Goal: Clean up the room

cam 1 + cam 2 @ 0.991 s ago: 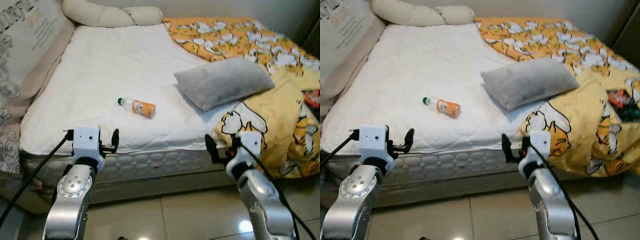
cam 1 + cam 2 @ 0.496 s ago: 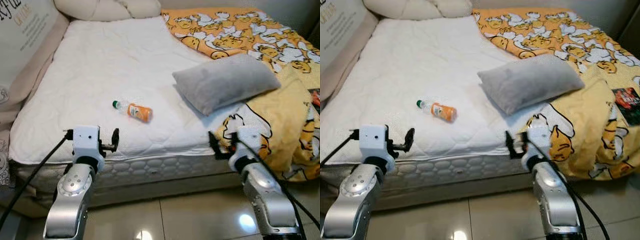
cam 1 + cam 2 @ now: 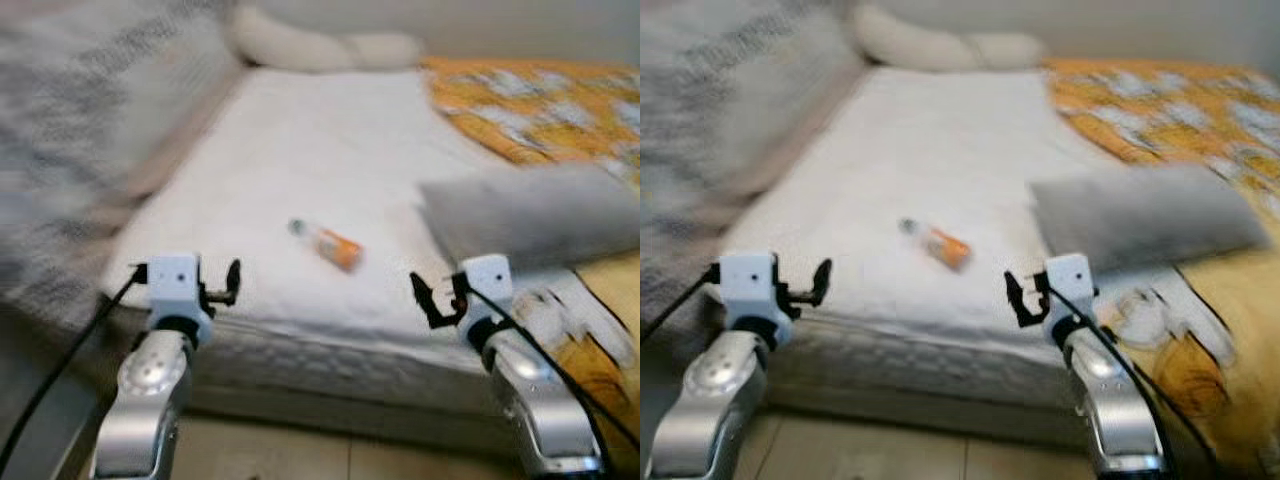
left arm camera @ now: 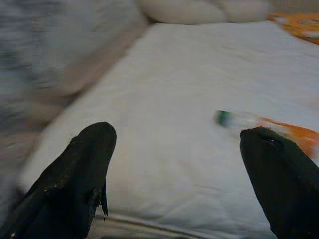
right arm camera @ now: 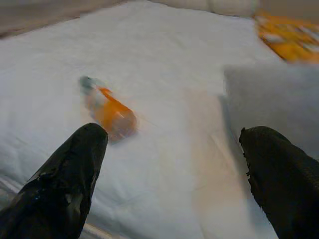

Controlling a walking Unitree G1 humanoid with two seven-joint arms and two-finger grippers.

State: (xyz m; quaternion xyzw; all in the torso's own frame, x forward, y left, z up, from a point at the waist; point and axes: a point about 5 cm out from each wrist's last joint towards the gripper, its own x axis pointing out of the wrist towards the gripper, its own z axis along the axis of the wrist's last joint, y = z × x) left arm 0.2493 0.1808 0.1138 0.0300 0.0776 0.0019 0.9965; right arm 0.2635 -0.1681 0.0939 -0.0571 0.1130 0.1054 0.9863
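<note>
An orange drink bottle (image 3: 330,243) with a green cap lies on its side on the white mattress (image 3: 330,140), near the front edge. It also appears as the bottle (image 4: 269,127) ahead of my left gripper (image 4: 179,137) and as the bottle (image 5: 107,112) ahead of my right gripper (image 5: 177,135). Both grippers are open and hold nothing. My left gripper (image 3: 226,283) and right gripper (image 3: 430,298) hover before the bed's front edge, short of the bottle. The pictures are blurred.
A grey pillow (image 3: 535,215) lies to the right of the bottle. An orange and yellow patterned blanket (image 3: 520,110) covers the bed's right side and hangs over its corner. A cream bolster (image 3: 320,50) lies at the far end. A patterned panel (image 3: 90,110) stands along the left.
The whole picture has shifted right and gone blurry, so the camera has swung left. Both grippers stay open but have moved and turned; the bottle has not moved on the bed.
</note>
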